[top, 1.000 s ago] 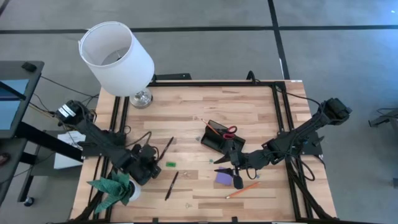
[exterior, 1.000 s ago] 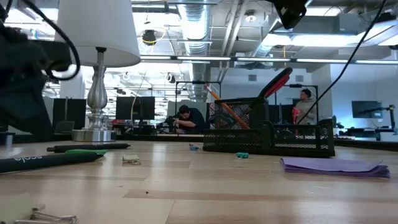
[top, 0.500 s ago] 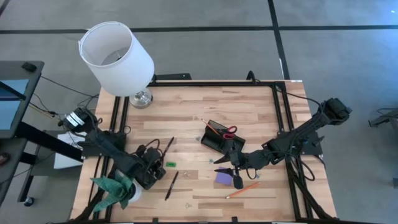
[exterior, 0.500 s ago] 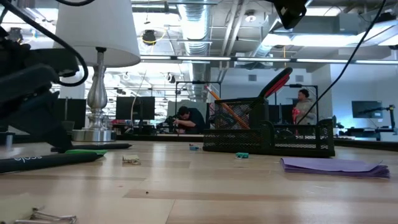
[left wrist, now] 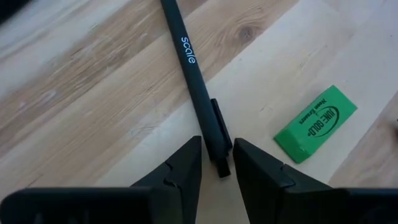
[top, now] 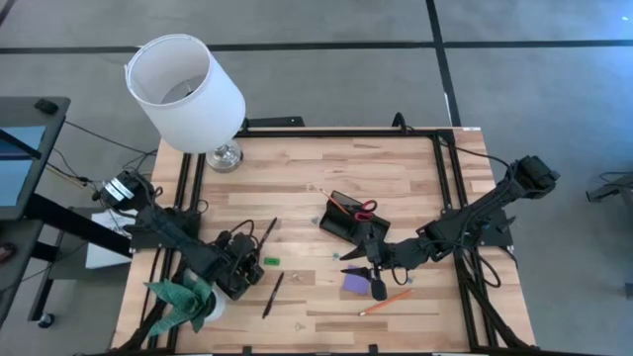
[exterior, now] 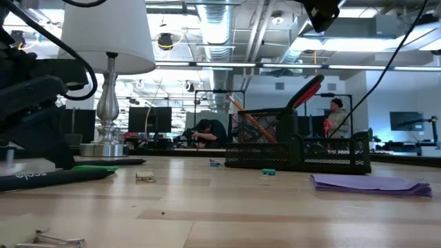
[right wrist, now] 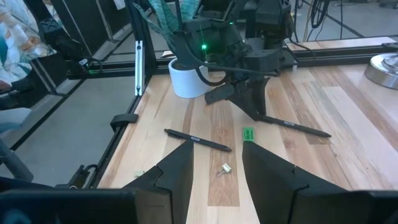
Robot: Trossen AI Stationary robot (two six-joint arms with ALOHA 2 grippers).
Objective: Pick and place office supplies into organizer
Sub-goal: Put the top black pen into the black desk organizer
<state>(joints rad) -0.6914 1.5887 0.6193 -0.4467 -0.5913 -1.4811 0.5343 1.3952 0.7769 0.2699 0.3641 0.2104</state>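
The left gripper (left wrist: 216,163) sits low at the worktop (top: 396,178) with its jaws parted narrowly around the clip end of a black pen (left wrist: 193,81); the fingers (left wrist: 180,168) flank the barrel, but whether they press on it I cannot tell. The pen lies flat, printed "scale" along its side. Just beside it lies a green eraser (left wrist: 316,123), apart from the pen and the jaws. In the high view this gripper (top: 240,259) is at the worktop's left front, near a green paper plant (top: 178,300) in a white pot. A second pen (top: 273,294) lies nearby, with a small metal clip (right wrist: 224,168) just beside it.

The right gripper (right wrist: 217,165) hangs with its jaws released, holding nothing, over the middle of the worktop. In the high view it (top: 364,265) is just in front of the organizer (top: 346,220), above a purple pad (top: 354,283). An orange pencil (top: 386,301) lies flat near the pad, towards the front edge.

The organizer stands near the worktop's centre. Red-handled scissors (top: 364,209) stand in it, handles up, alongside a pencil (exterior: 238,108) leaning in the taller section. A small green piece (exterior: 267,172) lies on the wood in front of the organizer.

A lamp (top: 188,91) with a white shade stands at the back left corner.
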